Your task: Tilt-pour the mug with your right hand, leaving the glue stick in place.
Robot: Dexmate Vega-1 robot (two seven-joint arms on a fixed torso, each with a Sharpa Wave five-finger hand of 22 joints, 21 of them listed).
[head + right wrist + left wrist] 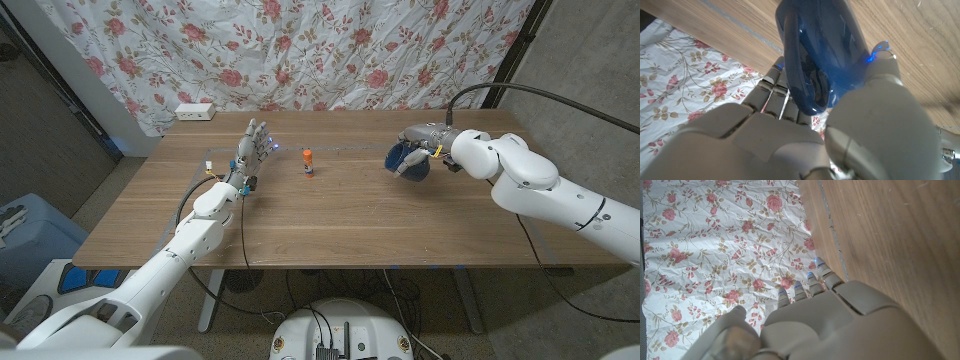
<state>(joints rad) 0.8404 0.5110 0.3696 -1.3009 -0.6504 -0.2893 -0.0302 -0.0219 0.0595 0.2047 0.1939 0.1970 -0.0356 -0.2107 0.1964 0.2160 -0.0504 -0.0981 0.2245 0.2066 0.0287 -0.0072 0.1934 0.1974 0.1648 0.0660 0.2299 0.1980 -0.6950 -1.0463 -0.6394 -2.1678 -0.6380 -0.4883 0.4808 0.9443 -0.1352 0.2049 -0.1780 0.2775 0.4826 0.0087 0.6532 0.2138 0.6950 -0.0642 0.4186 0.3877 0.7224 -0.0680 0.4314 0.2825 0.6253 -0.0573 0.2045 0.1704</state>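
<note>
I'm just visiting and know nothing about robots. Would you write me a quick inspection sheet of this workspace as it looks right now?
Surface: wooden table, a thin seam or line running across near its far edge.
Job's things: blue mug tipped off upright in the right hand; glue stick standing upright, apart from both hands.
Clutter: white power strip at the far left corner.
Hands: right hand grips the mug, fingers wrapped round it; left hand holds nothing, fingers apart.
Cables: black cable arching to the right arm; thin cables along the left arm.
Surroundings: floral cloth hung behind the table.
</note>
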